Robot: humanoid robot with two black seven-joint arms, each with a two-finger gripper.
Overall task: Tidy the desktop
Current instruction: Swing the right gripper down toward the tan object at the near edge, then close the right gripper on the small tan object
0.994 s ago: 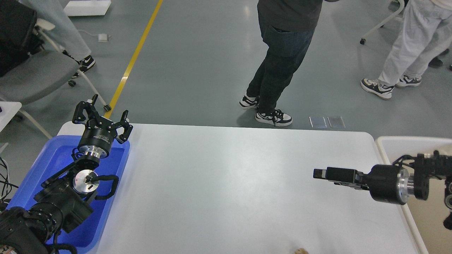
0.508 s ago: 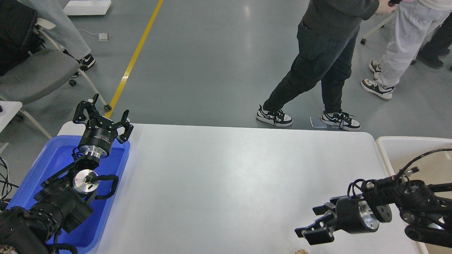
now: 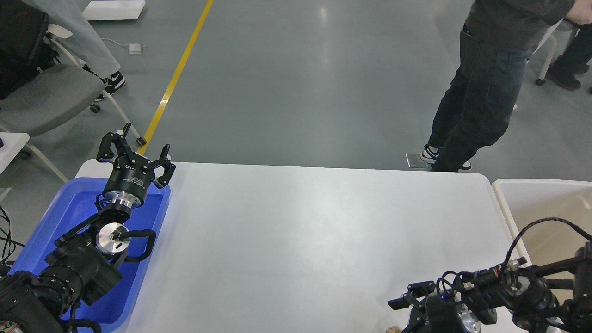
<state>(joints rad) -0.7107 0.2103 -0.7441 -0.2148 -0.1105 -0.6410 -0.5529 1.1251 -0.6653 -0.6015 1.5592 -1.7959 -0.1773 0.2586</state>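
At the bench's (image 3: 305, 231) far left corner the left claw (image 3: 135, 153) hung spread and empty over the blue tray (image 3: 152, 249). The white top looked almost cleared. At the near edge toward the right, a small tan thing (image 3: 393, 329) remained beside the right claw (image 3: 409, 307), its jaws unreadable.

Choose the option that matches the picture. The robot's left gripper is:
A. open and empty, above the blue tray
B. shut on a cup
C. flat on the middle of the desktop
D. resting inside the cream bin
A: the left gripper has its fingers spread with nothing between them, at the far end of the blue tray at the left of the desktop.
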